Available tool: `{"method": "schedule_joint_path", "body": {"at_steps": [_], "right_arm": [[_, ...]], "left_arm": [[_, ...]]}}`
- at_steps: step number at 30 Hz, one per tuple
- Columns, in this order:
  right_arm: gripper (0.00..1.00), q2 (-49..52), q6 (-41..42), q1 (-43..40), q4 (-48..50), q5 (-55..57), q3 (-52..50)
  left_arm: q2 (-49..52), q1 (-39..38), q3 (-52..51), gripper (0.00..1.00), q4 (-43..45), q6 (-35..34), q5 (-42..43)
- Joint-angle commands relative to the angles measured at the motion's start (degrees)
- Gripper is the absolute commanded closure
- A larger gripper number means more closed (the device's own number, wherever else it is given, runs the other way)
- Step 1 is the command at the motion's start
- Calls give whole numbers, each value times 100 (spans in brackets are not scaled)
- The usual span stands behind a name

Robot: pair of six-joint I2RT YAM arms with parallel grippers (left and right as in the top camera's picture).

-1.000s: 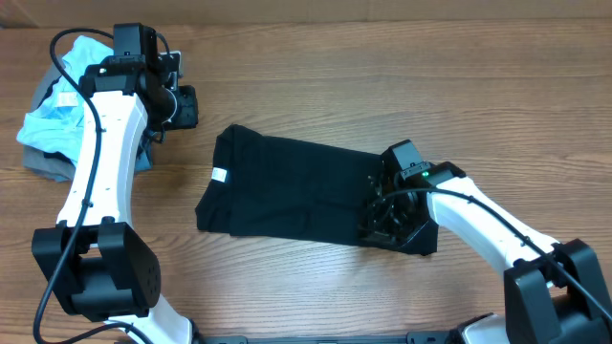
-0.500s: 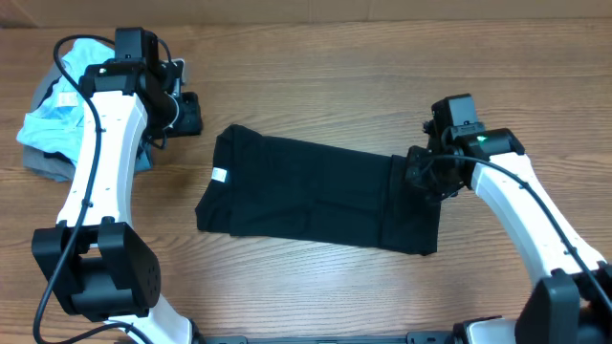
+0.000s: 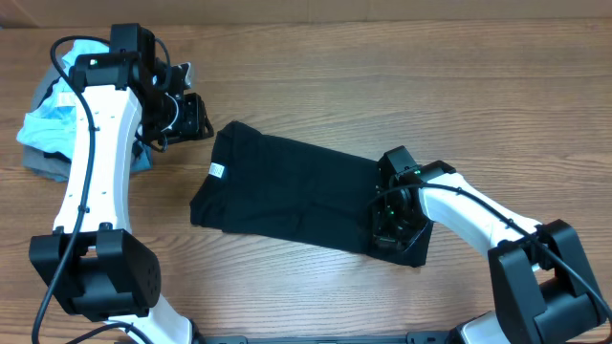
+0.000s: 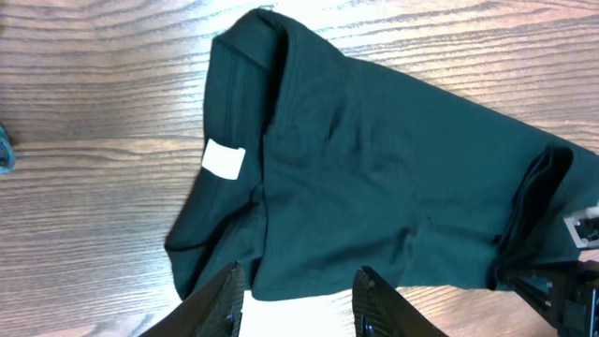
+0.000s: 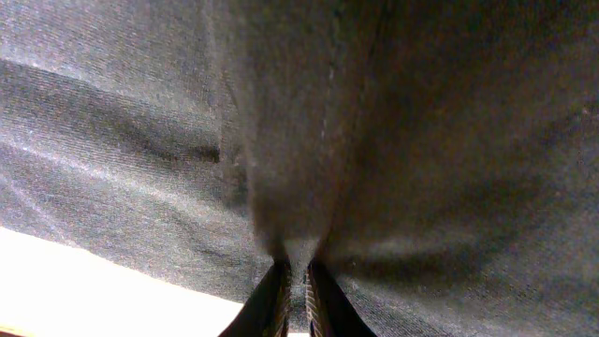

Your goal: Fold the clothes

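Note:
The clothes (image 3: 296, 196), a plain black T-shirt folded into a long strip, lie across the middle of the table with a white label (image 3: 216, 171) near the left end. My right gripper (image 3: 390, 218) is down on the strip's right end. In the right wrist view its gripper (image 5: 298, 295) is shut on a pinched ridge of black fabric (image 5: 374, 140). My left gripper (image 3: 195, 122) hovers just off the shirt's upper left corner, open and empty. The left wrist view shows its gripper (image 4: 298, 304) above bare wood, with the clothes (image 4: 374, 178) and the label (image 4: 223, 161) beyond.
A pile of light blue and grey garments (image 3: 50, 124) lies at the far left, behind the left arm. The wooden table (image 3: 382, 86) shows bare wood beyond the shirt. The right arm's wrist (image 4: 573, 281) shows at the lower right of the left wrist view.
My right gripper rose off the shirt's right end, then came back down and pinched the fabric. The shirt shifted slightly left. The left gripper edged right.

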Motion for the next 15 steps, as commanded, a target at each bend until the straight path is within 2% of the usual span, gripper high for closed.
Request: {"method": "schedule_joint_path", "body": {"at_steps": [1, 3, 5, 6, 8, 13, 15], "right_arm": [[90, -481, -17, -170, -105, 72, 310], [87, -861, -254, -337, -247, -15, 570], [75, -1224, -330, -557, -400, -98, 822], [58, -1384, -326, -684, -479, -98, 927], [38, -1709, -317, -1016, -612, -98, 1102], [26, -2013, -289, -2175, -800, -264, 1137], [25, -1915, -452, -2653, -835, -487, 1093]], "left_arm": [[9, 20, 149, 58, -20, 136, 127], [9, 20, 151, 58, -66, 160, 125], [9, 20, 151, 57, -107, 225, 127], [9, 20, 151, 57, -114, 258, 127], [9, 20, 151, 57, -114, 299, 125], [9, 11, 151, 56, -116, 328, 127], [11, 9, 151, 55, -103, 424, 122]]}}
